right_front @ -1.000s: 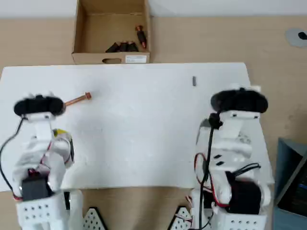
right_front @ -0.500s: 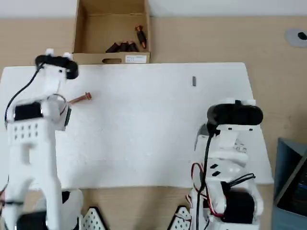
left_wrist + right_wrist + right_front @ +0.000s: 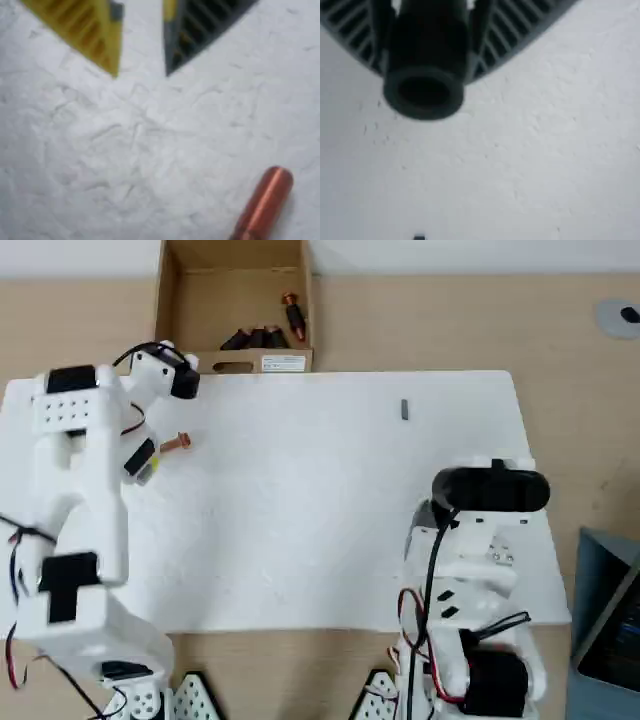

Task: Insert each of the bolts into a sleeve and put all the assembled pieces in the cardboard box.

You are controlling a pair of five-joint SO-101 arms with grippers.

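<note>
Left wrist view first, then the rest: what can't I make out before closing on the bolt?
Left wrist view: bolt runs off the picture's edge; one end unseen.
High view: left arm covers part of the bolt's shaft.
High view: right arm covers the sleeve held in the right tool.
High view, cardboard box: dark pieces too small to count or check for bolts.

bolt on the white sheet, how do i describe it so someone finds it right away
Take the white sheet on the table and go to its far left part, near the cardboard box. The bolt lies flat there, just off the open left gripper. It is the sheet's only copper rod, bare, unlike the sleeved one in the box.
</note>
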